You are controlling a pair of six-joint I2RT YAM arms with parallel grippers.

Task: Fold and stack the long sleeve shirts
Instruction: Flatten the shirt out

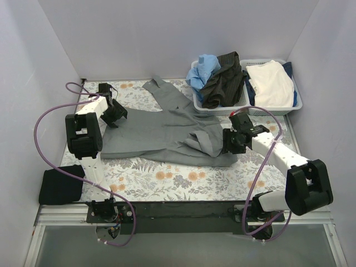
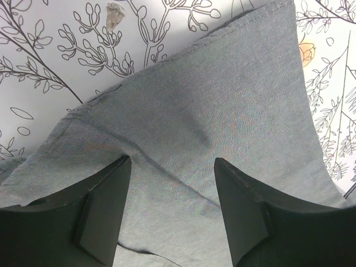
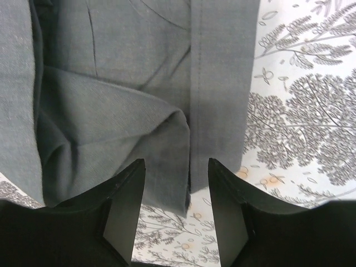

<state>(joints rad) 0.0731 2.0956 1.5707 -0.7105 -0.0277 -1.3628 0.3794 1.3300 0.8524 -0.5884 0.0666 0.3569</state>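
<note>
The large mid-grey long sleeve shirt lies spread on the floral table, one sleeve reaching toward the back and its right side rumpled. My left gripper is open over the shirt's left edge; in the left wrist view the grey cloth fills the space between the spread fingers. My right gripper is open at the shirt's right edge; in the right wrist view a folded grey hem lies between the fingers. A folded black cloth lies at the near left corner.
Two white lattice baskets at the back right hold blue, dark striped and white garments. White walls close in the left, back and right. A purple cable loops beside the left arm. The metal base rail runs along the near edge.
</note>
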